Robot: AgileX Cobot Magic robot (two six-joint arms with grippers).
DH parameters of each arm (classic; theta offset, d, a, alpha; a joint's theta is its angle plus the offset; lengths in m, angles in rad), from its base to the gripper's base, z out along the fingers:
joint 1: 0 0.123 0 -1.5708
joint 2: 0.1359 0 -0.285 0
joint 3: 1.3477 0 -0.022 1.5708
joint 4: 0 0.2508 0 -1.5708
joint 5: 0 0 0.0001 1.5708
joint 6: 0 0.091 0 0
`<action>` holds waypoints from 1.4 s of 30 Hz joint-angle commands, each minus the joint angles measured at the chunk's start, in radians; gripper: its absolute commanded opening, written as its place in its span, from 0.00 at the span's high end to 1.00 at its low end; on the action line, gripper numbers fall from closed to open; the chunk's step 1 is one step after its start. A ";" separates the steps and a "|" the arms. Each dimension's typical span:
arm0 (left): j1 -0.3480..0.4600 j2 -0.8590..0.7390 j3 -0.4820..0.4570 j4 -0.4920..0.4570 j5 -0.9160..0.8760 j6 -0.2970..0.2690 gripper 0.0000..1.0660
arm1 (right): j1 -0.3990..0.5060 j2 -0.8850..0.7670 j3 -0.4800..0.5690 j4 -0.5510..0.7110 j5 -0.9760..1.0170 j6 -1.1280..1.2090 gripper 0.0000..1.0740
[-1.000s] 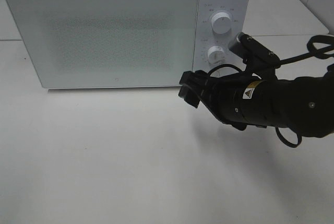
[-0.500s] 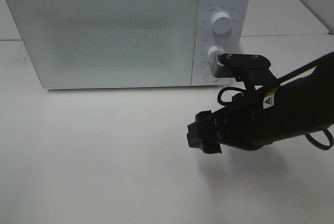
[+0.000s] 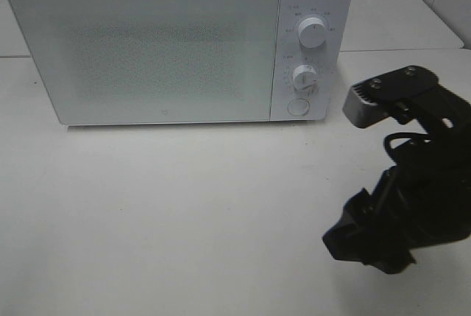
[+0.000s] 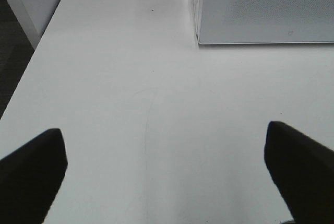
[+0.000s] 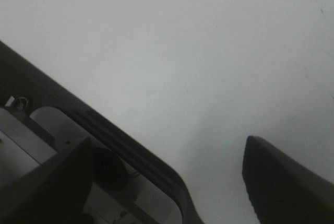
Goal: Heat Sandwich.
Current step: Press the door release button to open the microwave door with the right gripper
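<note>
The sandwich is out of view in every frame. The white microwave (image 3: 147, 43) stands at the back of the table with its door shut; its front corner also shows in the left wrist view (image 4: 261, 4). My right gripper (image 3: 360, 236) hangs low over the table at the front right, well away from the microwave, and in its wrist view (image 5: 167, 177) its fingers stand apart with nothing between them. My left gripper (image 4: 166, 151) is open and empty over bare table left of the microwave; it does not show in the exterior view.
The microwave's panel has two knobs (image 3: 312, 33) (image 3: 304, 76) and a round button (image 3: 297, 107). The white table (image 3: 169, 213) reaches its left edge (image 4: 31, 62) with dark floor beyond. A dark curved part with grey hardware crosses the right wrist view (image 5: 104, 130).
My right arm has drawn back from the microwave's panel, moving down and to the right toward the table's front. The microwave has not changed.
</note>
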 commanded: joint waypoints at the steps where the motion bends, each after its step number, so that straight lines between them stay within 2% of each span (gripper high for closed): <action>1: 0.001 -0.026 0.004 0.000 -0.010 0.000 0.08 | -0.006 -0.091 -0.037 -0.054 0.157 -0.019 0.29; 8: 0.001 -0.026 0.004 0.000 -0.010 0.000 0.08 | -0.006 -0.266 -0.106 -0.097 0.328 -0.019 0.29; 9: 0.001 -0.026 0.004 0.000 -0.010 0.000 0.08 | -0.006 -0.342 -0.114 -0.104 0.354 -0.020 0.29; 11: 0.001 -0.026 0.004 0.000 -0.010 0.000 0.08 | -0.006 -0.383 -0.114 -0.106 0.358 -0.019 0.29; 13: 0.001 -0.026 0.004 0.000 -0.010 0.000 0.08 | -0.006 -0.501 -0.114 -0.133 0.379 -0.016 0.29; 18: 0.001 -0.026 0.004 0.000 -0.010 0.000 0.08 | -0.006 -0.680 -0.114 -0.177 0.417 0.000 0.29; 22: 0.001 -0.026 0.004 0.000 -0.010 0.000 0.08 | -0.012 -0.765 -0.108 -0.206 0.448 0.056 0.29; 25: 0.001 -0.026 0.004 0.000 -0.010 0.000 0.08 | -0.085 -0.833 -0.071 -0.245 0.477 0.106 0.29; 26: 0.001 -0.026 0.004 0.000 -0.010 0.000 0.08 | -0.085 -0.833 -0.071 -0.245 0.477 0.106 0.29; 29: 0.001 -0.026 0.004 0.000 -0.010 0.000 0.08 | -0.186 -0.903 -0.020 -0.288 0.471 0.119 0.29; 30: 0.001 -0.026 0.004 0.000 -0.010 0.000 0.08 | -0.186 -0.903 -0.020 -0.288 0.471 0.119 0.29; 31: 0.001 -0.026 0.004 0.000 -0.010 0.000 0.08 | -0.230 -0.934 0.008 -0.298 0.455 0.124 0.29; 36: 0.001 -0.026 0.004 0.000 -0.010 0.000 0.08 | -0.314 -1.000 0.082 -0.300 0.416 0.197 0.29; 42: 0.001 -0.026 0.004 0.000 -0.010 0.000 0.08 | -0.423 -1.032 0.081 -0.304 0.416 0.198 0.29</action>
